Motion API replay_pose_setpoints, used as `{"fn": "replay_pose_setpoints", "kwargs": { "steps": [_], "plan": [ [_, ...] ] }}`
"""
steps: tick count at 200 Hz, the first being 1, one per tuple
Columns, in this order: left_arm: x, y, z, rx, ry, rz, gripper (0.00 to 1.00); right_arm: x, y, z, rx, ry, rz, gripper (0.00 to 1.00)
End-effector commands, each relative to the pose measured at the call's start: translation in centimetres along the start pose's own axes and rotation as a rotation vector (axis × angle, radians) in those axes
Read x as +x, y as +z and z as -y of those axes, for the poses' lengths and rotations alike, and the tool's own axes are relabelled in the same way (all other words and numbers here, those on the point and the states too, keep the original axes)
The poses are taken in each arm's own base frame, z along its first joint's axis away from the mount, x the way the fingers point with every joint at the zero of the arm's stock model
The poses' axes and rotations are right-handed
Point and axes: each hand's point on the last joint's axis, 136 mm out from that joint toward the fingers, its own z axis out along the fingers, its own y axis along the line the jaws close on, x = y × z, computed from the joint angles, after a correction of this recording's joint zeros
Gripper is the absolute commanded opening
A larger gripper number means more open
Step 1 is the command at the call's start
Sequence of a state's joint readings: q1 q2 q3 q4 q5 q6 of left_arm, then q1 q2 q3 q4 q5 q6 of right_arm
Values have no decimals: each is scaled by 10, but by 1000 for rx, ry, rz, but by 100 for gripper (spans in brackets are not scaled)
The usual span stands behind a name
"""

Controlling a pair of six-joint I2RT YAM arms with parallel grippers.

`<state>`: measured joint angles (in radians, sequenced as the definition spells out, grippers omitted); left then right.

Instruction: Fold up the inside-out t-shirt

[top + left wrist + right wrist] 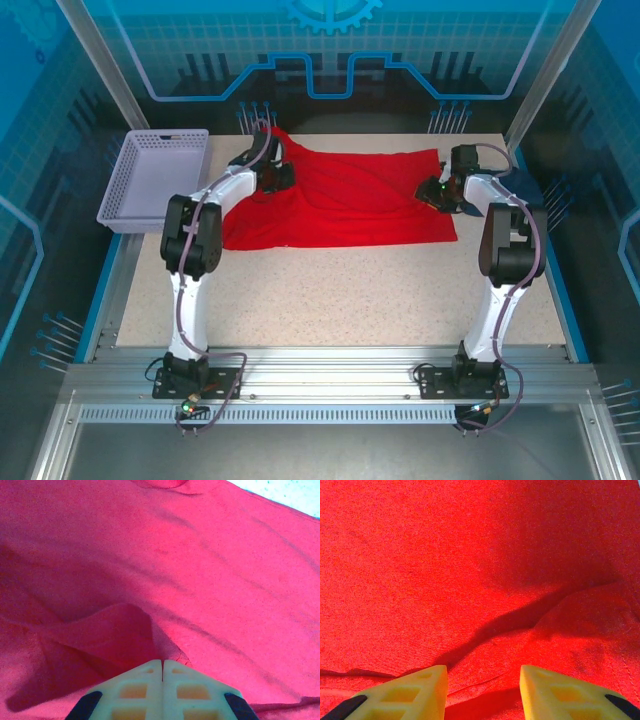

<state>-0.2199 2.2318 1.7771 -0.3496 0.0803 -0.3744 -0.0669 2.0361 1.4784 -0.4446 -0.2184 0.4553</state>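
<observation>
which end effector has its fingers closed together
The left end effector: its fingers meet, pinching a raised fold of the bright red cloth t-shirt. The right end effector has its fingers apart.

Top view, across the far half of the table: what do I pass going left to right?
Basket → left gripper → right gripper. The shirt spans under both grippers, so it has no single place.

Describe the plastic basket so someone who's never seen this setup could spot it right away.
Start with the speckled beige table, then look to its far left corner, left of the spread red t-shirt. There sits the basket, a pale lavender rectangular tray with latticed walls. It is the one rigid, pale container beside soft red cloth.
</observation>
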Motion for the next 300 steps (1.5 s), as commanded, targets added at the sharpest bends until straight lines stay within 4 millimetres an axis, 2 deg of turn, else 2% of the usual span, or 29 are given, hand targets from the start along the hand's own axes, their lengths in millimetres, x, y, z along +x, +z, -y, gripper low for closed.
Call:
{"fn": "replay_pose_setpoints", "kwargs": {
  "steps": [1, 23, 45, 52, 76, 106, 121, 132, 151, 179, 195, 214, 231, 251, 277, 284, 287, 300],
  "plan": [
    [2, 11, 20, 38, 90, -31, 1, -3, -9, 1, -7, 7, 4, 43],
    [6, 24, 35, 60, 168, -60, 6, -3, -8, 2, -8, 10, 2, 43],
    [10, 31, 46, 90, 224, -87, 30, 0, -6, 4, -6, 13, -2, 43],
    [10, 30, 49, 100, 238, -88, 35, 1, -5, 3, -8, 12, -3, 43],
    [1, 14, 54, 107, 273, -39, 44, 2, -5, 1, -7, 8, -6, 43],
    [-5, -22, 48, 90, 286, 77, 52, 1, -14, -9, -22, -26, 28, 43],
    [-1, -35, 34, 80, 242, 108, 55, 4, -18, -15, -26, -49, 37, 44],
    [1, -38, 15, 62, 173, 110, 55, 7, -20, -23, -40, -82, 41, 44],
    [0, -39, -25, 33, 27, 96, 56, 14, -24, -51, -79, -185, 69, 44],
    [-9, -41, -68, 15, -87, 101, 55, 33, -30, -114, -157, -382, 112, 46],
    [-15, -36, -85, -2, -114, 93, 55, 50, -24, -155, -235, -445, 100, 49],
    [-21, -25, -101, -12, -166, 69, 54, 70, -6, -203, -309, -487, 70, 50],
    [-26, -14, -103, 29, -206, 50, 52, 81, 13, -238, -366, -488, 49, 50],
    [-28, -3, -101, 47, -214, 8, 49, 89, 37, -268, -410, -450, 10, 48],
    [-32, 8, -97, 75, -220, -13, 45, 99, 67, -297, -437, -425, -39, 46],
    [-32, 11, -97, 79, -223, -20, 44, 100, 68, -305, -443, -429, -38, 46],
    [-33, 12, -97, 80, -224, -20, 44, 105, 80, -303, -431, -425, -55, 46],
    [-35, 16, -96, 85, -230, -30, 41, 112, 92, -310, -435, -427, -75, 45]
  ]
}}
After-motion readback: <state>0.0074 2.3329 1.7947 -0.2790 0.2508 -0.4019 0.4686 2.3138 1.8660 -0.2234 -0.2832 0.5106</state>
